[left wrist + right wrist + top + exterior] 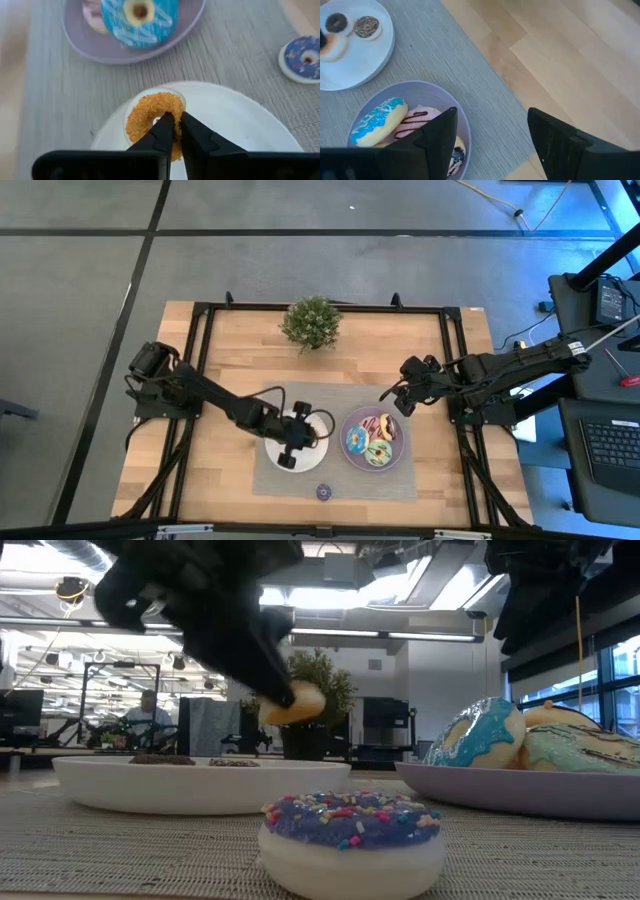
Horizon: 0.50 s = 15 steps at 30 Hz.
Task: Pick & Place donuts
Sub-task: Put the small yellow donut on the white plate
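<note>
Orange mini donut point(152, 119): you have it pinched through its rim in the left gripper point(174, 131), whose fingers are closed on the ring; the low view shows it lifted clear of the plate surface.
What lies below it: the white plate point(235, 112) sits directly under the donut, so your next move is most likely a straight lowering, not a sideways carry.
Ring attitude: it hangs close to flat, hole facing up, though the tilt is hard to judge from the low view.
Already on the white plate: two dark minis point(366, 26), near its far rim, apart from where you hover.
Purple sprinkled mini point(324, 492): alone on the grey mat point(300, 480), at the near edge, between the two plates; the left arm is nearer to it.
Purple plate point(427, 92): holds the larger frosted donuts, the blue one point(379, 120) among them, just beside the white plate.
Right gripper point(492, 137): waits above the mat's corner beside the purple plate, fingers spread wide, holding nothing.
</note>
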Tool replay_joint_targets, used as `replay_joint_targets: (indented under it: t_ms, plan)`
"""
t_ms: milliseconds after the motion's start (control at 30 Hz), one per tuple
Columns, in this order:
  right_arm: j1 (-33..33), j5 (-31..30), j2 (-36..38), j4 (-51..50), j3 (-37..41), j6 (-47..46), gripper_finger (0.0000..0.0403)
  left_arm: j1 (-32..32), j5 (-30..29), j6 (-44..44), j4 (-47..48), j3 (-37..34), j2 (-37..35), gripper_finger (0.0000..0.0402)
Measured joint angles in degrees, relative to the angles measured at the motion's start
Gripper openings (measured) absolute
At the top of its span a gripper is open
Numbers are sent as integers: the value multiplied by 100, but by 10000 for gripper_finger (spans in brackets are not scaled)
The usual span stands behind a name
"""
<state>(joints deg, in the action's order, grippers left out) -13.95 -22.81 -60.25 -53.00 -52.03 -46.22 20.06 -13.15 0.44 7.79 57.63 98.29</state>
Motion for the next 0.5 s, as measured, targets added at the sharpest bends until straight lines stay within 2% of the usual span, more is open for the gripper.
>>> replay_joint_targets:
  t_ms: [167,500]
  plan:
    - [-5,163,0,130,0,2,243,17,59,-402,-2,0,274,21]
    - [-7,189,0,248,0,2,243,-16,68,-393,-24,4,592,35]
